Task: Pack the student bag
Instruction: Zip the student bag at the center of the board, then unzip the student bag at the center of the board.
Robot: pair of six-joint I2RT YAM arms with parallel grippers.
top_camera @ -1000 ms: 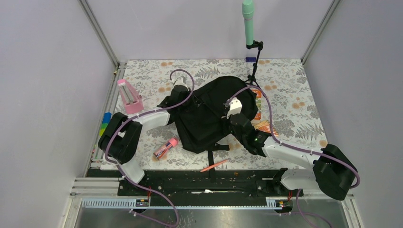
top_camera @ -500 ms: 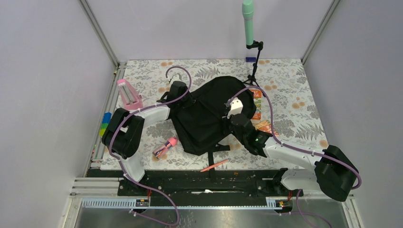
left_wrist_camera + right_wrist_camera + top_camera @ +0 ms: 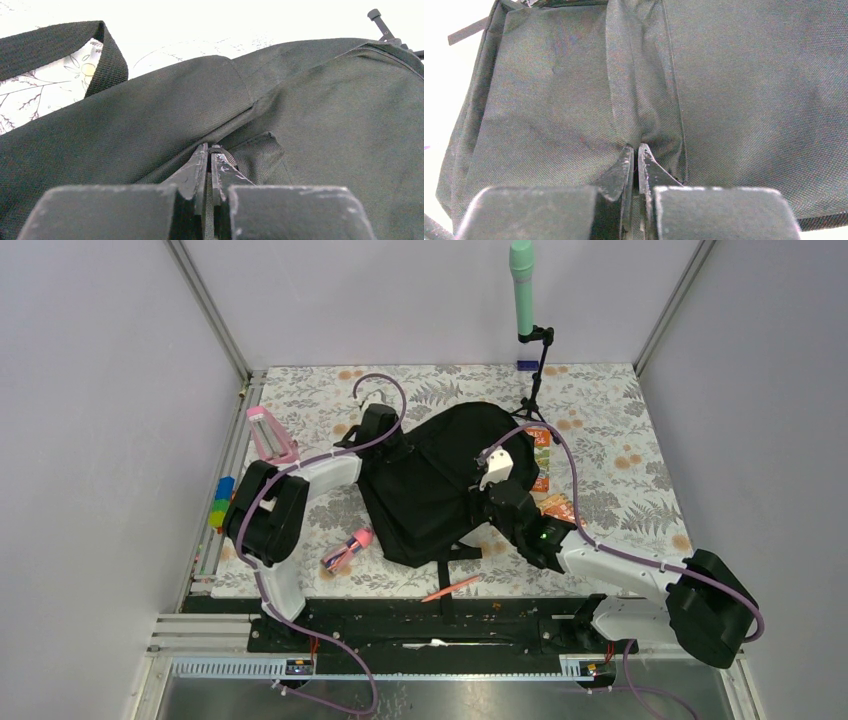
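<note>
The student bag (image 3: pixel 440 480), a large black fabric backpack, lies on the floral table mat in the middle of the top view. My left gripper (image 3: pixel 383 443) is at the bag's upper left edge. In the left wrist view this gripper (image 3: pixel 210 150) is shut on a strip of the bag's black webbing at a seam, and a strap loop (image 3: pixel 107 55) arches at the upper left. My right gripper (image 3: pixel 492 488) rests on the bag's right side. In the right wrist view it (image 3: pixel 635 150) is shut on a pinched fold of the bag's fabric.
A pink stand (image 3: pixel 270 435) is at the left. A pink pouch (image 3: pixel 348 548) and an orange pen (image 3: pixel 452 587) lie near the front edge. Orange packets (image 3: pixel 542 455) lie right of the bag. A tripod with a green tube (image 3: pixel 523 280) stands at the back.
The left arm has moved slightly left and toward the back, and the bag's left edge looks much the same. More of the orange packet shows at the right. The right arm has barely shifted.
</note>
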